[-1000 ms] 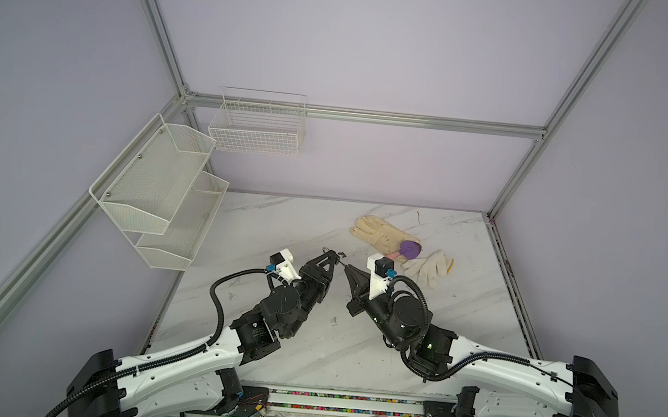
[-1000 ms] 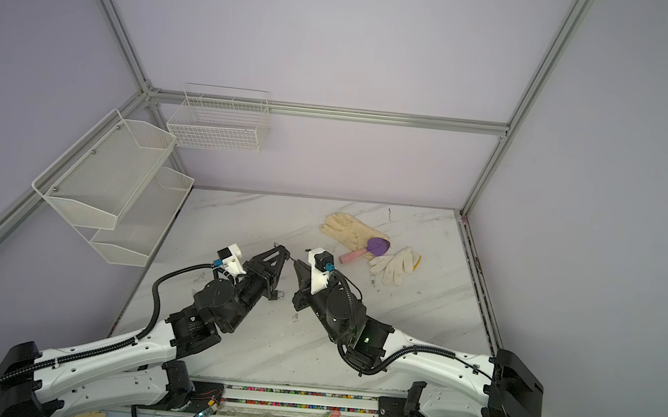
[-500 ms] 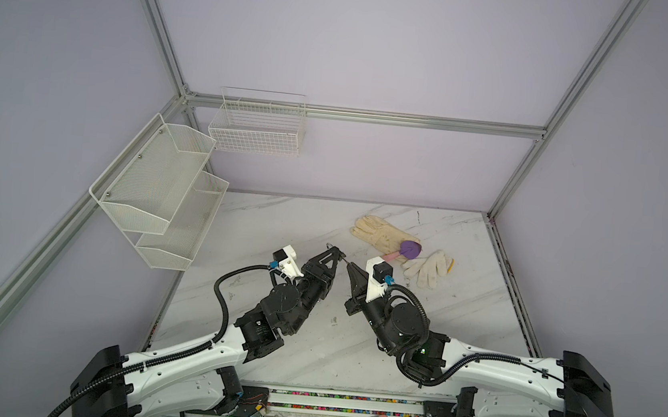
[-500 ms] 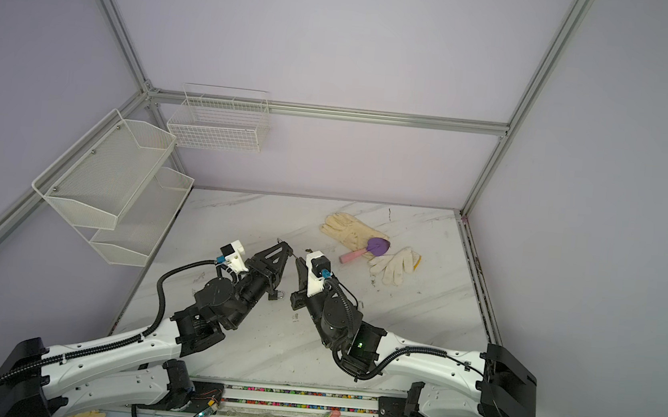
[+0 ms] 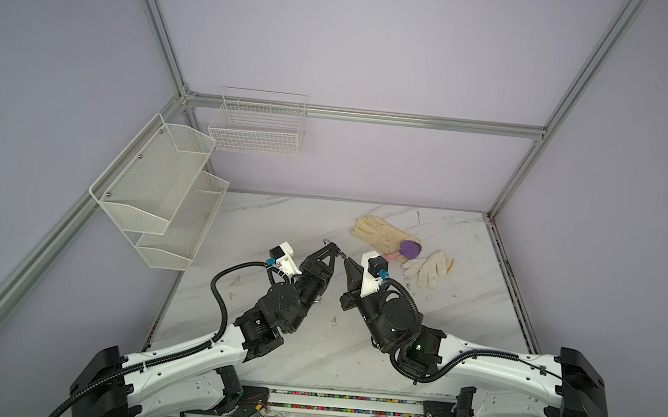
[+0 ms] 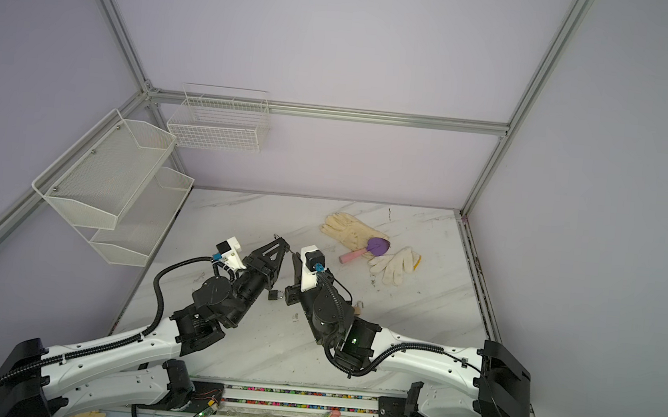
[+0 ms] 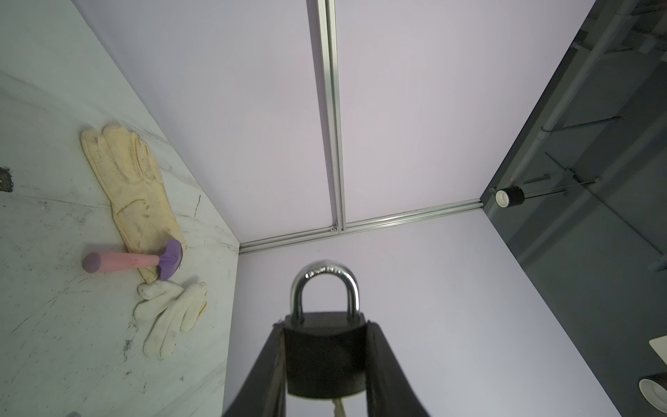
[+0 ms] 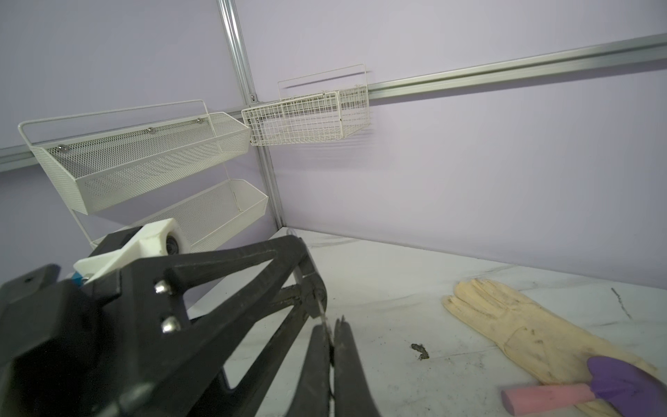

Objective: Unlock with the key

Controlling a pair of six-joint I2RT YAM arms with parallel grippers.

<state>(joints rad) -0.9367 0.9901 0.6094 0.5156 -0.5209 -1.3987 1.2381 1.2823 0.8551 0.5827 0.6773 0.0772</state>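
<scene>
1. My left pincer [image 7: 326, 325] is clamped on the black body of the padlock [image 7: 325, 355], one finger on each narrow side. This leaves the silver shackle [image 7: 326, 270] sticking out past my tips, free to spring once the lock gives.
2. The grip lifts the padlock off the marble table [image 5: 281, 221] and, I judge, braces it against the push and twist of a key.
3. My right pincer [image 8: 330, 326] is pinched tight on the key [image 8: 321, 311]. Only the thin blade pokes out beyond its tips, so most of the key stays supported and should not swivel.
4. In a top view the key [image 5: 342, 255] points from my right pincer [image 5: 347, 262] towards the tips of my left pincer [image 5: 332, 246] and lies just beside them. I cannot tell whether it touches.
5. No keyhole shows in any view. I judge it sits on the underside of the body, facing my right pincer, so the blade is about lined up.
6. The leather glove [image 8: 523, 325], the knit glove [image 5: 429, 269] and the pink-handled toy shovel [image 8: 563, 393] lie on the table beyond my right pincer, well apart from the work.
</scene>
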